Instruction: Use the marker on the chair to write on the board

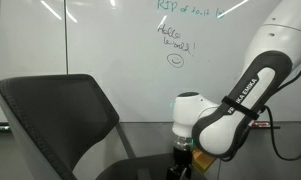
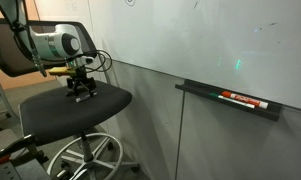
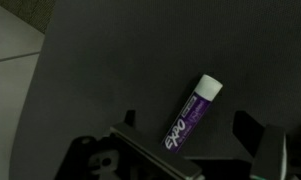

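purple-labelled, white-capped marker (image 3: pixel 193 112) lies ungrasped on black office chair (image 2: pixel 50 110); dark gripper (image 2: pixel 82 92) hangs over it, spread wide; glossy white board (image 1: pixel 100 40) awaits writing.

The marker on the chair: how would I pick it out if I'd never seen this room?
Find the black office chair by the whiteboard; on its dark seat, right under the robot's open gripper, lies a slim marker. It has a purple body with white EXPO lettering and a white end, unlike the red one resting in the board's tray.
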Tool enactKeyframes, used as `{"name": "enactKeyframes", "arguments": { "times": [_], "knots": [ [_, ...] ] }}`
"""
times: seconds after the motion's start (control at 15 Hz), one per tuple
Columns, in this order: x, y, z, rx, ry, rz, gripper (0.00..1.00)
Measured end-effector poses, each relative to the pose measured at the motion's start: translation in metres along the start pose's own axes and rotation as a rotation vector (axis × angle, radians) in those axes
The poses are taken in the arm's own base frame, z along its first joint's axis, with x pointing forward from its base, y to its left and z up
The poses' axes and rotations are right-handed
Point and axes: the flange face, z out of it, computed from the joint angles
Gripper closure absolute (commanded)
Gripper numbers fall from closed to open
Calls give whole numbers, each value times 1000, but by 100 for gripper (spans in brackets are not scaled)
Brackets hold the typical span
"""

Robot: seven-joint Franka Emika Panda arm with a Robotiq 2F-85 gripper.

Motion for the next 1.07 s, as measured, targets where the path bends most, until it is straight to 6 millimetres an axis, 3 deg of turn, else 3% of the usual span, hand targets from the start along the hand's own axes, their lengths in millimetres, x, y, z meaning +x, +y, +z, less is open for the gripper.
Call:
{"name": "enactKeyframes", "arguments": {
  "times": [0.07, 0.2, 0.67, 0.8, 1.07],
  "knots": [
    [0, 1, 1, 4, -7, 11, 25],
    [-2, 4, 5, 9, -24, 29, 33],
    [-5, 0, 15, 36, -50, 61, 88],
    [-3, -2, 13, 41, -52, 61, 93],
    [-1, 1, 11, 36, -69, 61, 89]
  ]
}}
